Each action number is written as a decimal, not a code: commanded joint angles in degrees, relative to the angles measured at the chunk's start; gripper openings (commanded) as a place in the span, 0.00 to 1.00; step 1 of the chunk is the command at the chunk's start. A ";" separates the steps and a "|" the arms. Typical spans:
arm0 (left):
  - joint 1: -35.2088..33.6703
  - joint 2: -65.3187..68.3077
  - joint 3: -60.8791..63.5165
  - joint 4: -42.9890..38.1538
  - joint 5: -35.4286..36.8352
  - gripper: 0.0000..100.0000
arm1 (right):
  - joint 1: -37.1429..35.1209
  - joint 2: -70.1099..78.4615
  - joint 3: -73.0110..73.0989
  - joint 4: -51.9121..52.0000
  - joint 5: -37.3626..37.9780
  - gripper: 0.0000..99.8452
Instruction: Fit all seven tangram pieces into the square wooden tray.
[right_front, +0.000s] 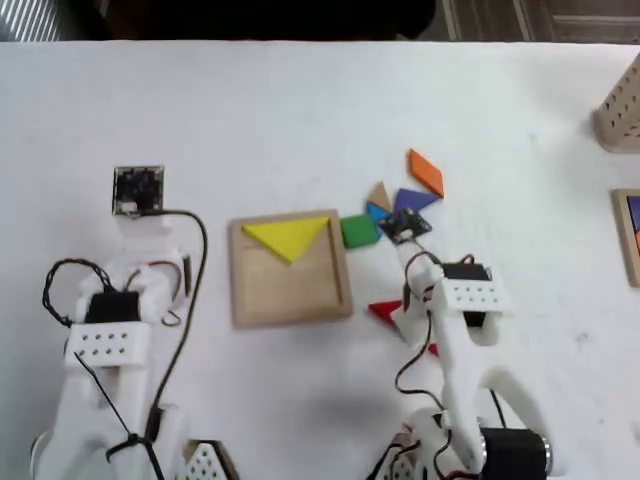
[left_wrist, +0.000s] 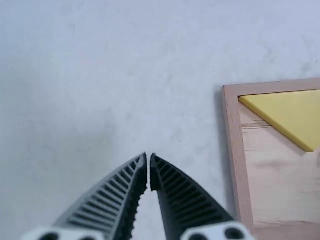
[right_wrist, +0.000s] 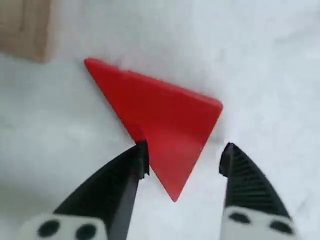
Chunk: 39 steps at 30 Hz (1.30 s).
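The square wooden tray (right_front: 290, 290) lies mid-table with a yellow triangle (right_front: 288, 238) in its far part; its corner and the yellow triangle (left_wrist: 290, 112) also show in the left wrist view. A red triangle (right_wrist: 160, 117) lies on the table beside the tray's near right corner. My right gripper (right_wrist: 185, 150) is open, its fingers astride the red triangle's pointed end. In the high view the red triangle (right_front: 385, 310) is partly hidden under that arm. My left gripper (left_wrist: 149, 159) is shut and empty over bare table, to the left of the tray (left_wrist: 232, 150).
Right of the tray's far corner sit a green square (right_front: 359, 230), a tan triangle (right_front: 379, 195), blue pieces (right_front: 412, 200) and an orange parallelogram (right_front: 426, 172). A beige container with rows of holes and another tray (right_front: 628, 235) stand at the right edge.
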 joint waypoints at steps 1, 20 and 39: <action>-0.48 -1.36 -0.70 -0.88 -0.70 0.03 | 0.57 -0.13 0.09 -0.92 -0.44 0.24; -0.48 -1.36 -0.70 -0.88 -0.62 0.03 | -6.64 6.37 -3.34 4.35 3.16 0.01; -0.48 -1.36 -0.70 -0.88 -0.62 0.03 | -0.92 -7.52 -5.89 3.30 -1.14 0.02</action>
